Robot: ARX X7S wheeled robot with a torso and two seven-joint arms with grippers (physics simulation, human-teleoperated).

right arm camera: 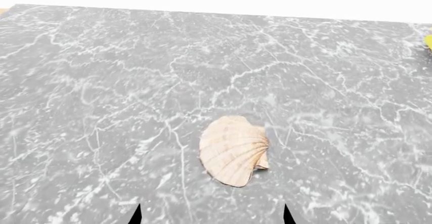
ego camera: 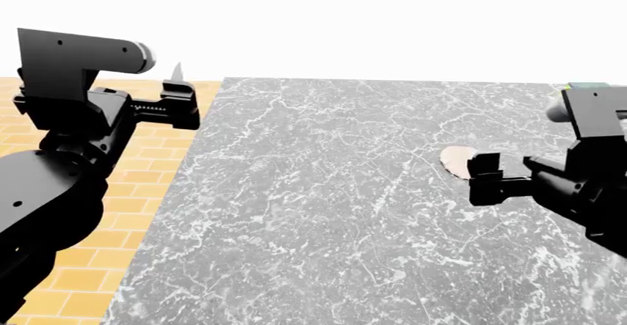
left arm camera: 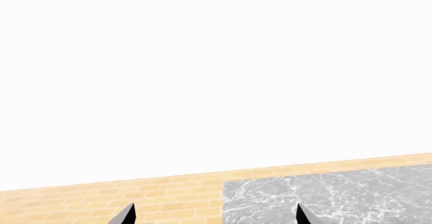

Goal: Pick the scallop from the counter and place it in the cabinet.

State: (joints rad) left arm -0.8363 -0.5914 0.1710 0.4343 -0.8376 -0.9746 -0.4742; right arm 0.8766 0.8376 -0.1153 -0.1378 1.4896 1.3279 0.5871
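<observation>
Fan-shaped, ribbed scallop point(right arm camera: 233, 149), cream to pale tan, lying flat on the grey, white-veined marble top of the bench point(ego camera: 324, 215), toward its right side. The right gripper point(right arm camera: 210, 215) hovers just beside the scallop, its black pointed fingers point(right arm camera: 135, 215) apart and clear of the shell. The left gripper point(left arm camera: 214, 214), well apart from the scallop, hangs at the bench's left edge above a tan brick-patterned floor point(left arm camera: 135, 196), fingers likewise apart and empty.

counter point(ego camera: 324, 215): grey white-veined marble top | on it: scallop point(right arm camera: 234, 149), lying flat, right side
</observation>
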